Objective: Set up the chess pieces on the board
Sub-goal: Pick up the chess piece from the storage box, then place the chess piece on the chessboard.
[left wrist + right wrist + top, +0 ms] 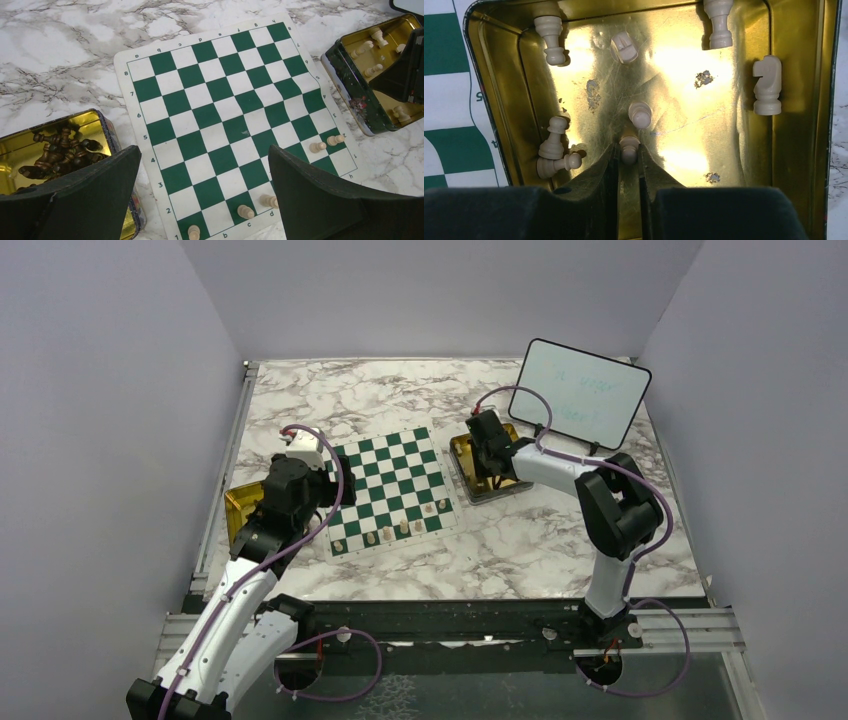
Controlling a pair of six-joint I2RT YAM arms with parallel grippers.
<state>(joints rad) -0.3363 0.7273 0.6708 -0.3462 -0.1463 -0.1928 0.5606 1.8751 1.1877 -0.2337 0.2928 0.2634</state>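
Top view overhead; wrist views near; board shared

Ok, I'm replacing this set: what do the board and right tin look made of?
Board: thin flexible mat, probably vinyl, matte; its edge beside the tin ripples. Tin: likely metal, glossy gold inside; mirror-like glare and small scuffed spots.

In the right wrist view, the right end effector fingers conceal the lower body of one chess piece. The writing on the whiteboard is too faint to read. The frame edge of the left wrist view cuts off the tin of dark pieces.
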